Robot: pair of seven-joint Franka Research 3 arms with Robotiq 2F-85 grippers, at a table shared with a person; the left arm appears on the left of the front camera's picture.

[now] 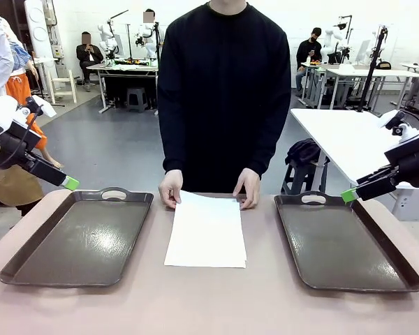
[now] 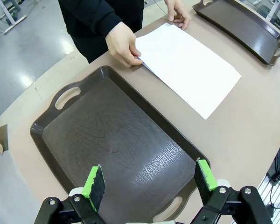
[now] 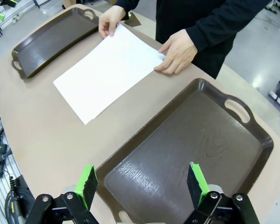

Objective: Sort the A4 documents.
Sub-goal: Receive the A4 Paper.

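A small stack of white A4 documents (image 1: 207,232) (image 2: 188,65) (image 3: 107,70) lies on the table's middle between two trays. A person's two hands (image 1: 171,188) rest on its far corners. My left gripper (image 1: 68,183) (image 2: 151,179) hangs open above the near end of the left dark brown tray (image 1: 84,237) (image 2: 116,144), nothing between its green pads. My right gripper (image 1: 349,195) (image 3: 142,179) is open too, held above the right brown tray (image 1: 342,241) (image 3: 191,149), nothing in it.
The person in a black top stands at the table's far edge. Both trays hold nothing. A white side table (image 1: 349,139) and a stool with a dark bag (image 1: 304,155) stand behind on the right.
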